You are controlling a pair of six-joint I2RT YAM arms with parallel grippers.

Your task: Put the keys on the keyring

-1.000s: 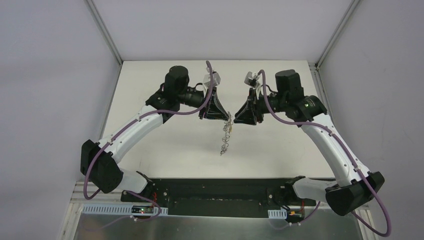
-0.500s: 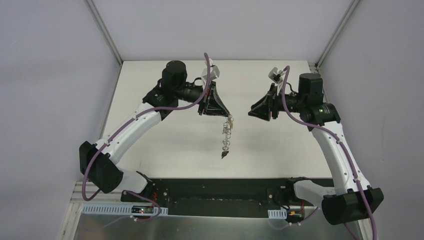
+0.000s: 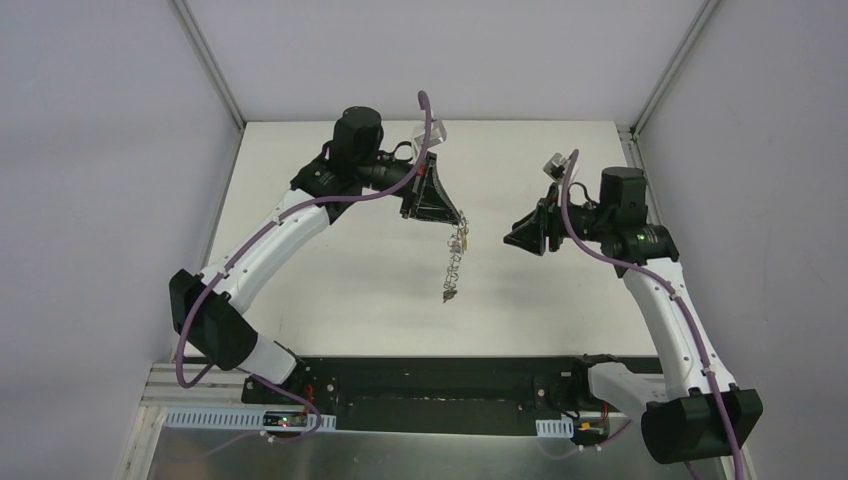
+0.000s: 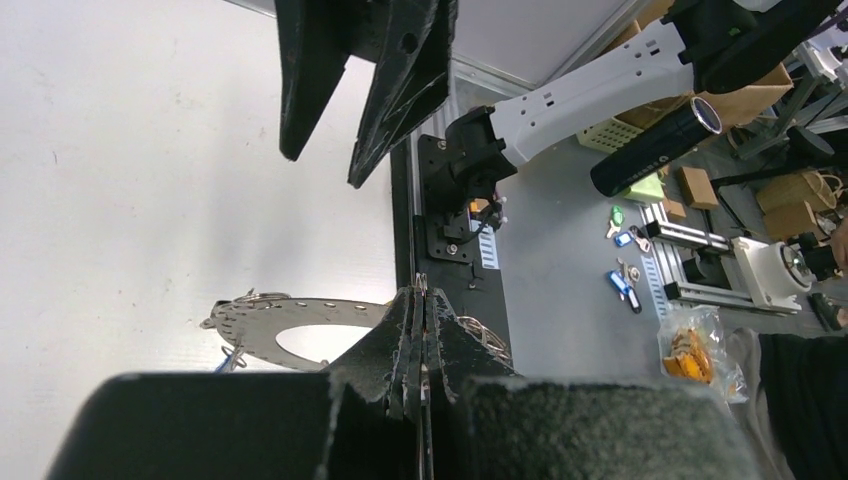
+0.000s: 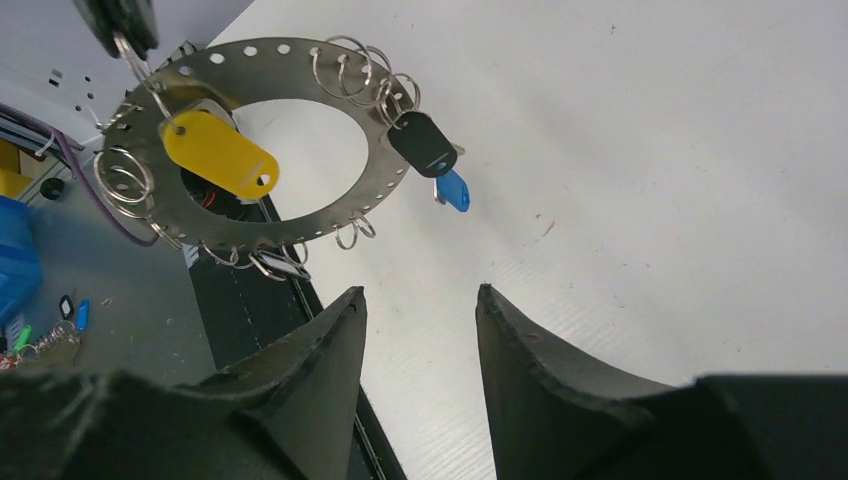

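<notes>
The keyring hangs edge-on in the air from my left gripper, which is shut on a wire loop at its rim. In the left wrist view the shut fingers hide part of the grey ring. The right wrist view shows the ring face-on with keys on its loops: a yellow one, a black one, a blue one and another dark one. My right gripper is open and empty, a short way right of the ring; its fingers are spread.
The white table lies under the hanging ring. A black mounting plate runs along the near edge. Grey walls and metal posts close in the sides and back. Loose spare keys lie on a bench off the table.
My right gripper has drawn back to the right, away from the ring, and the right arm has swung outward. My left gripper has risen slightly, still holding the hanging ring.
</notes>
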